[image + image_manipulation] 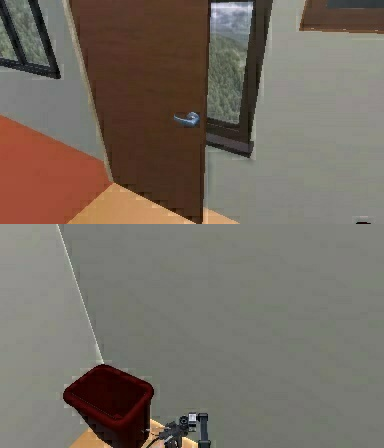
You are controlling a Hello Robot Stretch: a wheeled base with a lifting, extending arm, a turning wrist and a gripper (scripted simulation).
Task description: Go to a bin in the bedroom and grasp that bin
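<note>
One dark red bin (108, 402) at the arm side view's lower left — boxy, rounded-square rim, walls tapering downward, smooth matte finish, dark hollow inside. Upright on a pale wood floor (88, 441), near the foot of a thin white corner seam (80, 294) between two flat grey walls (250, 314).

Just right of the bin, at the bottom edge: gripper (168, 432), dark body, thin fingers pointing toward the bin's lower wall, small white marker squares (195, 419) behind. Cannot tell whether touching the bin or just beside it. Cannot tell whether holding anything, with the bin on the floor right at the finger end.

Forward view: tall brown door (140, 90), flat slab with faint horizontal wood grain, standing ajar at centre. Curved silvery lever handle (186, 119) near its right edge. Dark-framed window (235, 70) right of the door, green trees beyond the glass; a second window at far left (25, 40), same dark frame. Plain grey wall on the right. Two floor finishes — red-orange patch (40, 170) on the left, pale wood strip (130, 208) near the bottom.
</note>
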